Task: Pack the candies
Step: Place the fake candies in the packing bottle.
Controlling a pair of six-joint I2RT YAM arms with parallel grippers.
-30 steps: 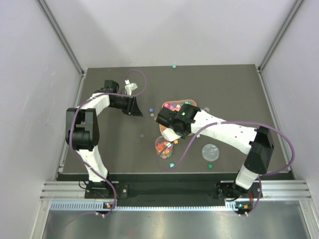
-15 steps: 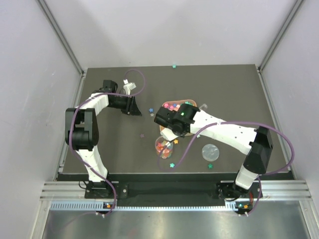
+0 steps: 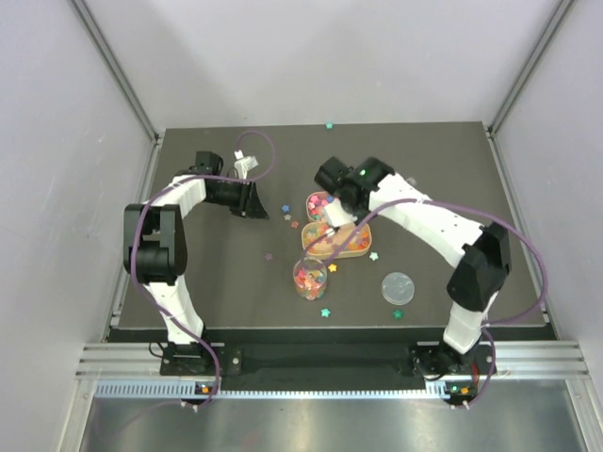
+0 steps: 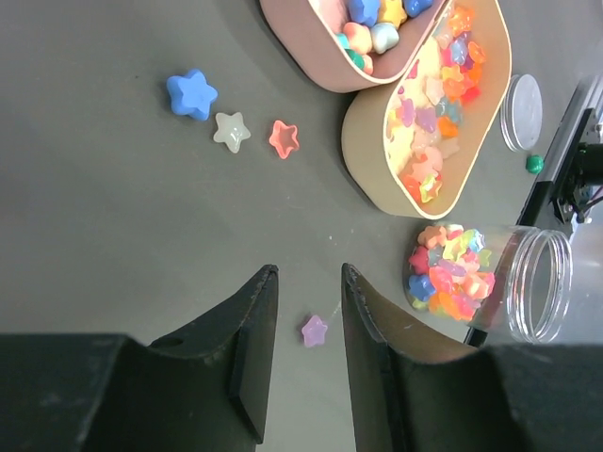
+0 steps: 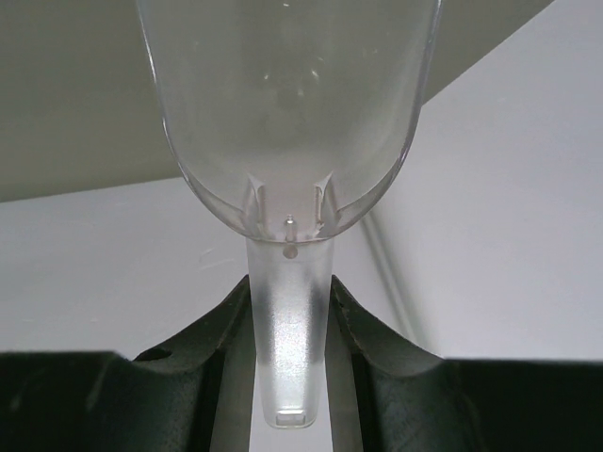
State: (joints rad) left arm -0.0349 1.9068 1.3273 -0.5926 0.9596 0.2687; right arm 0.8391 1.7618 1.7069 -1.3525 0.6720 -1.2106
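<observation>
A: What moved in the last second?
B: Near edge first. Two loose stars [image 3: 323, 312] sit by the rail, same spots as before. The lid [image 3: 398, 286] lies flat on the table, off the jar [image 3: 310, 279]. The jar is now uncovered from above; a second ago the right arm hung just behind it. Its mouth is open and it's partly filled with mixed candies [image 4: 443, 278].
A: So the right arm left?
B: Yes. It swung to the far side and is now above the tan tray [image 4: 363, 165] and the pink tray [image 4: 301, 56]. The right gripper [image 5: 287, 301] is pinched on the handle of the clear scoop [image 5: 287, 113].
A: Load in the scoop?
B: Looks empty in the wrist view, but it's clear plastic against a pale wall, so I'm not certain. My read: one load went into the jar and the arm is heading back for a refill.
A: Supply left?
B: Plenty. Both trays hold candies.
A: Left side?
B: The left gripper [image 4: 308, 278] hasn't budged. Jaws partly spread, nothing between them. It hovers over the table by a purple star [image 4: 314, 330], with three more strays [image 4: 232, 130] just beyond.
A: Farthest?
B: One green star [image 3: 329, 124] at the back edge.
A: Verdict?
B: Mid-task. Several scoops to go, and the scattered pieces likely need separate picking.
</observation>
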